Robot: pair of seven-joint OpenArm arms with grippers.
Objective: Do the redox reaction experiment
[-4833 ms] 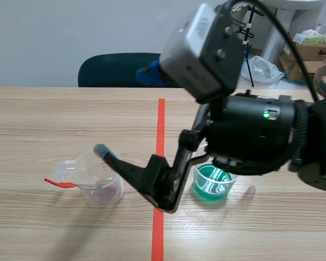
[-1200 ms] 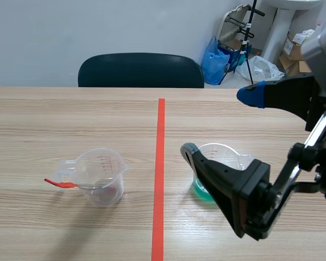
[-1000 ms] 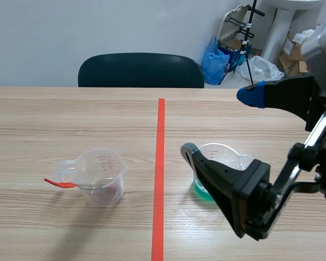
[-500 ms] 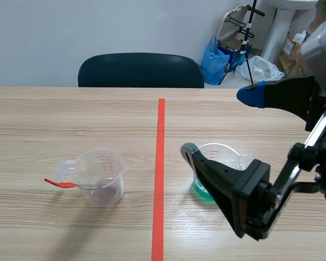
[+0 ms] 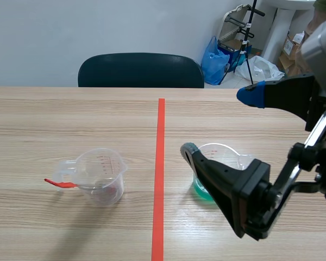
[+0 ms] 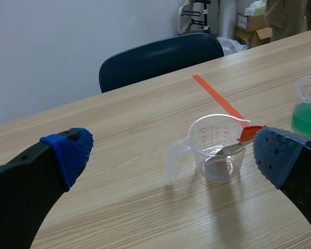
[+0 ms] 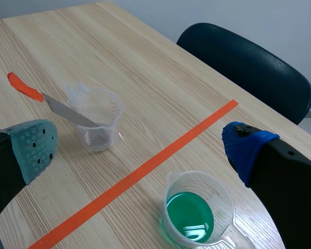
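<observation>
A clear cup [image 7: 197,207] holds green liquid; a second cup [image 5: 100,176], also clear, shows red marks and a silver knife [image 5: 58,183] with an orange-red handle. Pale wood-grain table [image 5: 43,119], orange-red line [image 5: 160,141], navy chair [image 5: 140,69]; right gripper [image 7: 140,150] pads [image 7: 31,148] dotted, grey-green and blue

The right arm [image 5: 307,163] has drawn back to its own side of the bench. Nearly five seconds ago it stretched over the red tape line [image 5: 160,141], and the right tool [image 5: 218,122] had its grey-green pad at the rim of the clear cup [image 5: 100,176]. That cup is now well apart from the tool. The tool's lower finger now stands just before the cup of green liquid [image 5: 225,155]. The chair [image 5: 138,69] behind the tool shows whole again.
</observation>
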